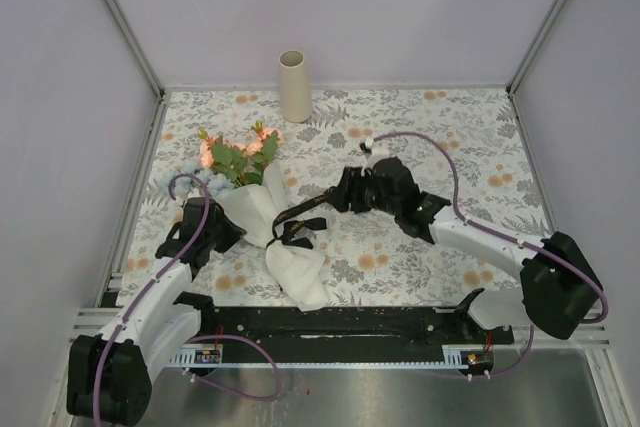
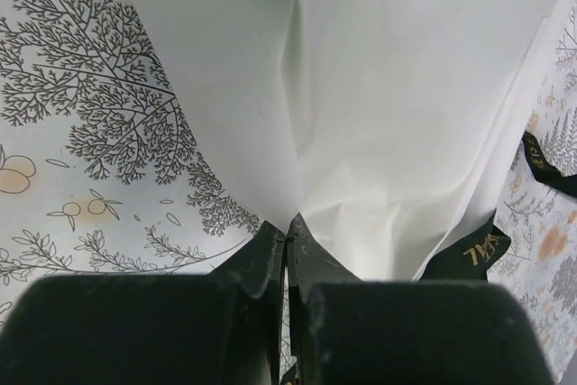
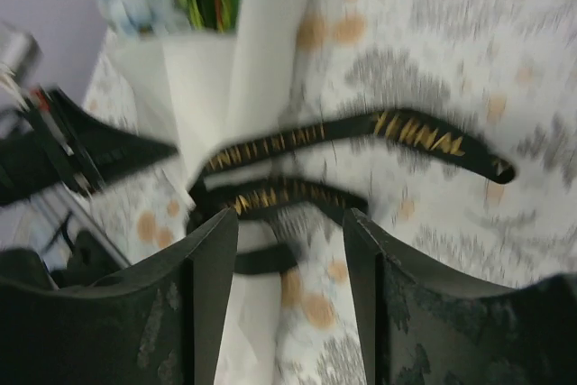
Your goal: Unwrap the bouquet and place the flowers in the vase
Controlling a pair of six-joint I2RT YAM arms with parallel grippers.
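Observation:
The bouquet (image 1: 250, 182) lies on the floral tablecloth, its peach and pale-blue flowers (image 1: 235, 155) pointing toward the back. Its white paper wrapping (image 1: 285, 247) spreads toward the front. A black ribbon (image 1: 300, 219) with gold lettering runs loosely across the paper. My left gripper (image 1: 228, 230) is shut on the paper's left edge, and the paper (image 2: 388, 87) creases to a point at the tips of the left gripper (image 2: 290, 220). My right gripper (image 3: 290, 218) is open just short of the ribbon (image 3: 397, 128), with nothing between its fingers. The beige vase (image 1: 293, 85) stands upright at the back.
Pale walls and metal frame rails close in the table on three sides. A black rail (image 1: 330, 325) with both arm bases runs along the near edge. The ribbon's long end is up in the air by my right gripper.

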